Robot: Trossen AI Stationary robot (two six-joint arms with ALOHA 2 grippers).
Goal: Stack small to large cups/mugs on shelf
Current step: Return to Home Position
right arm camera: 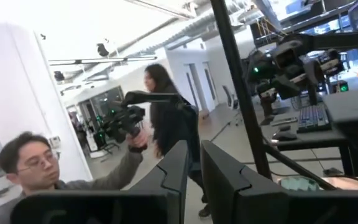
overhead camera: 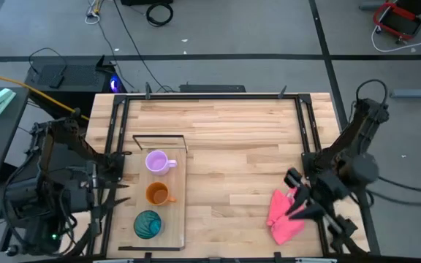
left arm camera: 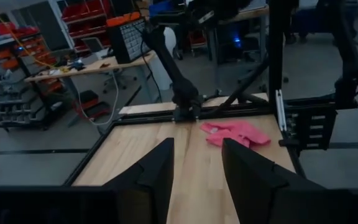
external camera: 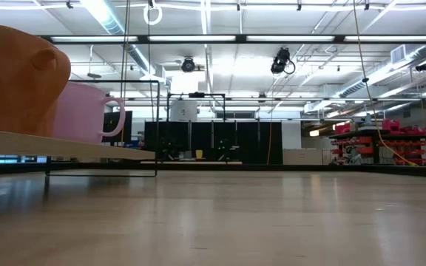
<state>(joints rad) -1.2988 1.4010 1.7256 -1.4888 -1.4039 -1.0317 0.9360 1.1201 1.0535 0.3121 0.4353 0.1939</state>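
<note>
The shelf [overhead camera: 175, 212], a narrow light-wood board with a black wire frame [overhead camera: 159, 137] at its far end, lies on the table's left part. Three vessels stand in a row on it on their bases: the lilac mug [overhead camera: 157, 161] farthest, the orange mug [overhead camera: 156, 193] in the middle, the teal cup [overhead camera: 148, 223] nearest. The low view shows the orange mug [external camera: 13, 74] and the lilac mug [external camera: 87, 111] close up. My left gripper [left arm camera: 197, 180] is open and empty by the table's left edge [overhead camera: 117, 191]. My right gripper [right arm camera: 194, 180], a narrow gap between its fingers, is empty above the table's right part [overhead camera: 295, 196].
A pink cloth [overhead camera: 283, 215] lies crumpled at the near right, under my right gripper; it also shows in the left wrist view [left arm camera: 235, 132]. Bare wood lies between the shelf and the cloth. Black rails frame the table [overhead camera: 303, 124]. Two people show in the room [right arm camera: 36, 168].
</note>
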